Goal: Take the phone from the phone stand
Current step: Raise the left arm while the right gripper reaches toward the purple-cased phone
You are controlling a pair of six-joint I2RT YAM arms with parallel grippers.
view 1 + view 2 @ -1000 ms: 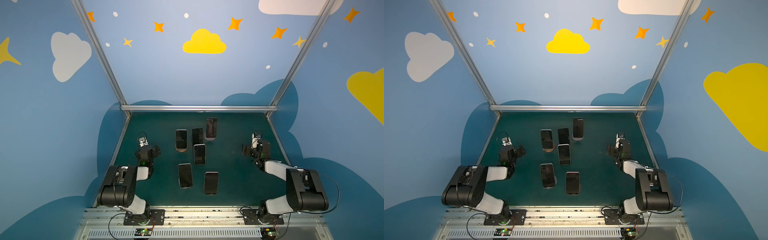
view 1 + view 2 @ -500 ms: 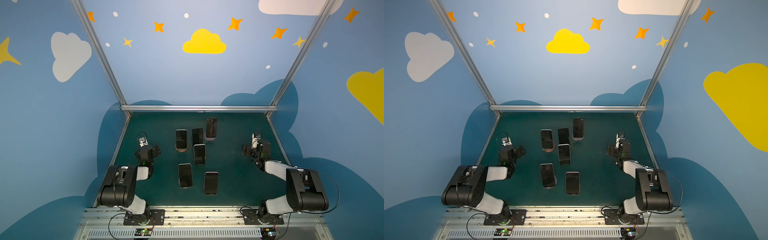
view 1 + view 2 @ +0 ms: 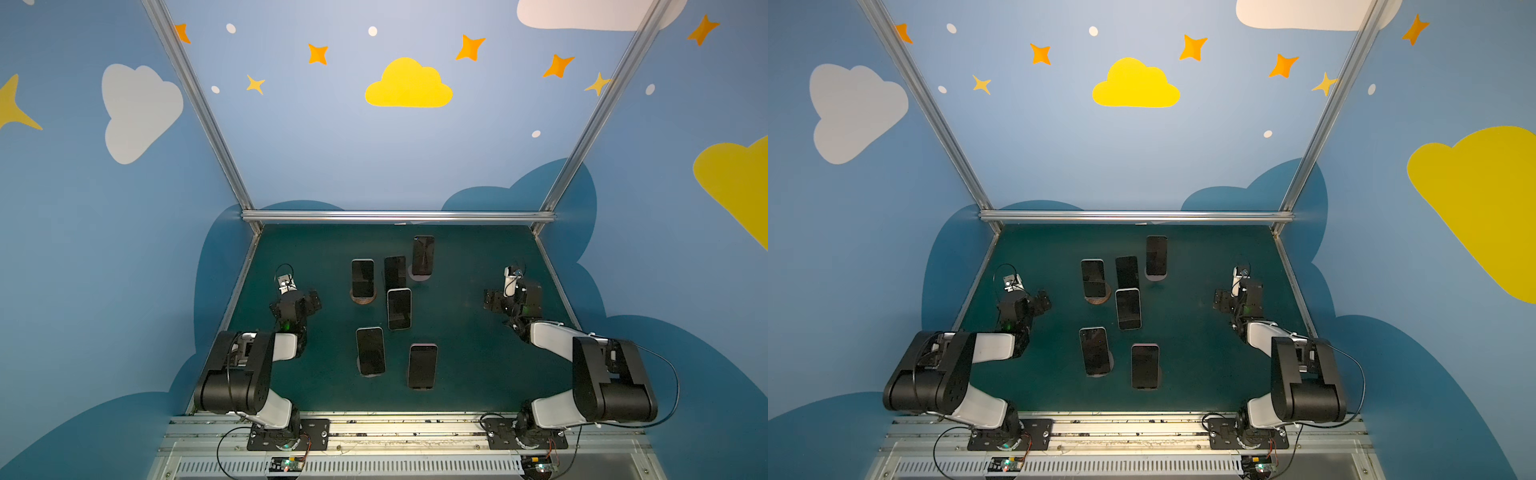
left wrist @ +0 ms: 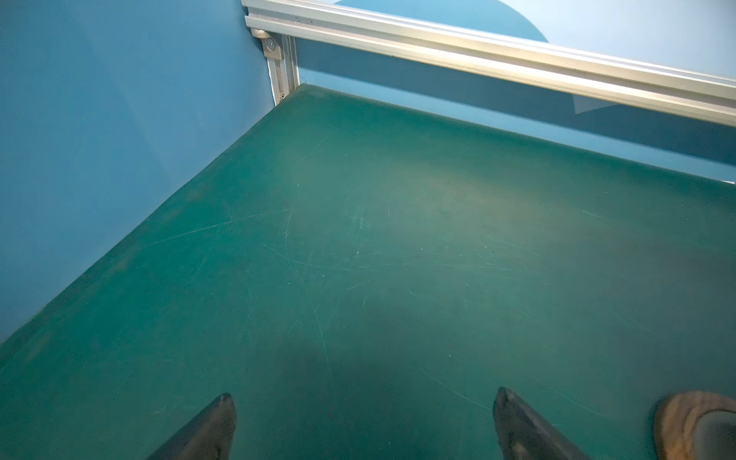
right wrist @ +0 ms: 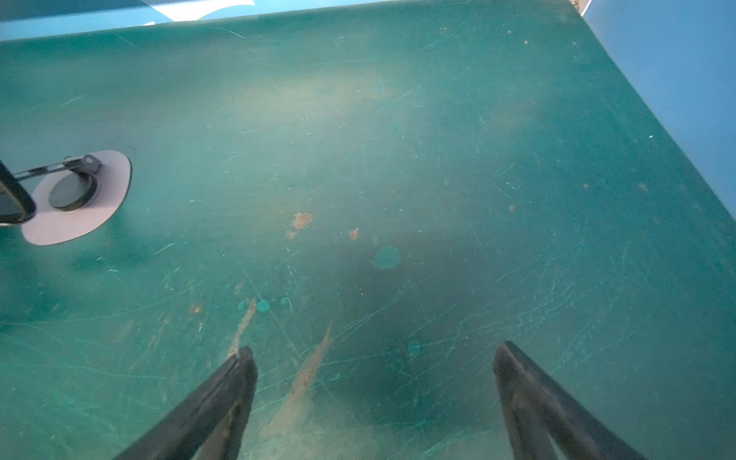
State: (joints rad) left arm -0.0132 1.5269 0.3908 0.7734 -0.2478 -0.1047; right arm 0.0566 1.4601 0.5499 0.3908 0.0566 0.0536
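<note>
Phone (image 3: 362,277) seemingly rests on phone stand (image 3: 365,300), untouched.

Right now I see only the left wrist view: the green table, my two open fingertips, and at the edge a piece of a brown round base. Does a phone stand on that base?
Observer: Yes. In both top views a phone stands propped on that wooden base, to the right of the left gripper.
Operator: Are there other phones?
Observer: Five more, all in the middle of the table. The farthest phone stands on a white base.
Operator: And the right gripper, is it busy?
Observer: No. The right gripper is open and holds nothing.
</note>
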